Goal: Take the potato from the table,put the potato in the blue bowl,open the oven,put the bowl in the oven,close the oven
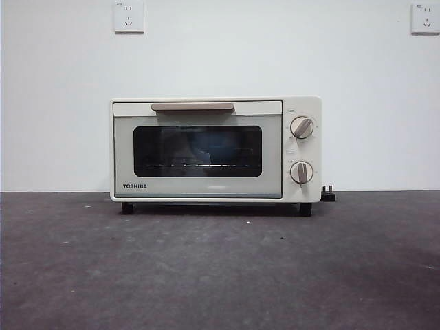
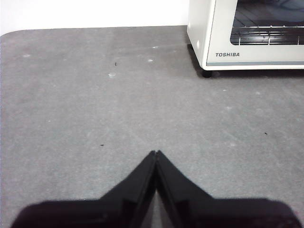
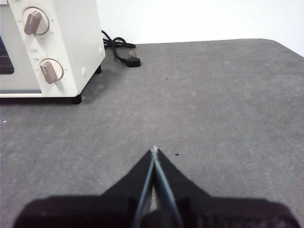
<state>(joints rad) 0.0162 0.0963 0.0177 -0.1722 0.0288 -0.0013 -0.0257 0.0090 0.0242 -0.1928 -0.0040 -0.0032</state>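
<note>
The cream-white oven (image 1: 206, 187) stands at the back of the table (image 1: 220, 275) with its door shut and its tan handle (image 1: 192, 106) up at the top. Behind the dark glass a dim blue form, the blue bowl (image 1: 218, 147), rests on the rack. The potato is hidden. My left gripper (image 2: 156, 153) is shut and empty over bare table, off the oven's (image 2: 223, 45) TOSHIBA corner. My right gripper (image 3: 155, 149) is shut and empty too, off the oven's knob side (image 3: 80, 38). Neither arm shows in the front view.
Two round knobs (image 1: 302, 127) (image 1: 301, 172) sit on the oven's right panel. A black plug and cord (image 3: 133, 61) lie on the table behind that side, also seen as the plug (image 1: 328, 194) beside the oven's foot. A white wall stands close behind.
</note>
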